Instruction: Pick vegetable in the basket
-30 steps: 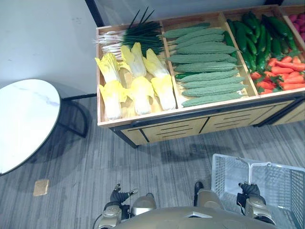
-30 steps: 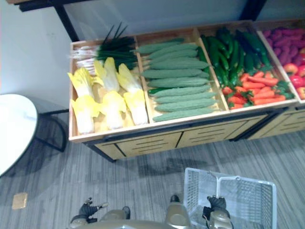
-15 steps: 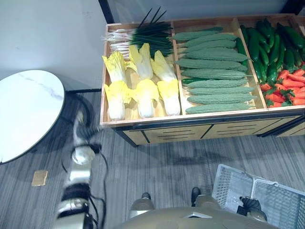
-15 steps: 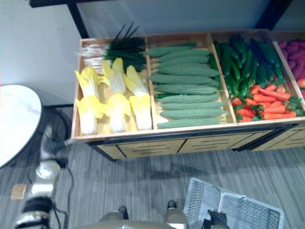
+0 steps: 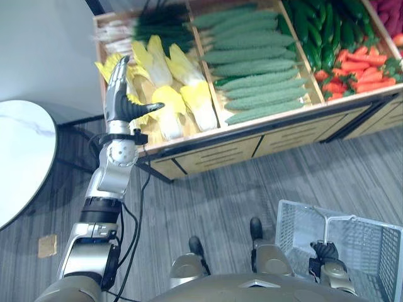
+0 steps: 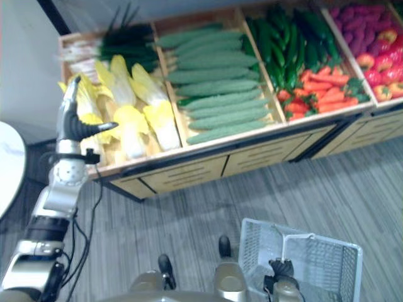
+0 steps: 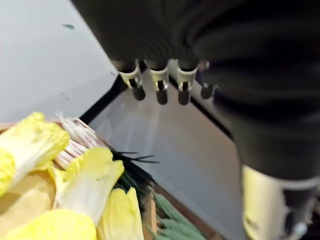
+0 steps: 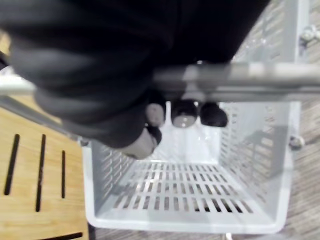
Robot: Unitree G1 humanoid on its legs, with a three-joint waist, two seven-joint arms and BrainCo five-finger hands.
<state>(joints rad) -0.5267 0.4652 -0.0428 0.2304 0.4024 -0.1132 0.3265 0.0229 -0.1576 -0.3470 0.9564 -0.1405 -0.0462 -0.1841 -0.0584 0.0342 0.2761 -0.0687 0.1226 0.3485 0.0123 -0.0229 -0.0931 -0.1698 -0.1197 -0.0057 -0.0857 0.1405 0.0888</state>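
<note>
The left hand (image 5: 119, 94) is raised, fingers (image 7: 161, 86) straight, thumb splayed, well apart from the basket handle (image 8: 250, 82); the right hand (image 5: 324, 253) curls round it.

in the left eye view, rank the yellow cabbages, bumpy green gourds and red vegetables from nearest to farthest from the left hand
1. Yellow cabbages: right beside the left hand, in the shelf's left bin.
2. Bumpy green gourds: the next bin over, in the middle.
3. Red vegetables: at the front of the bin on the far right.
</note>
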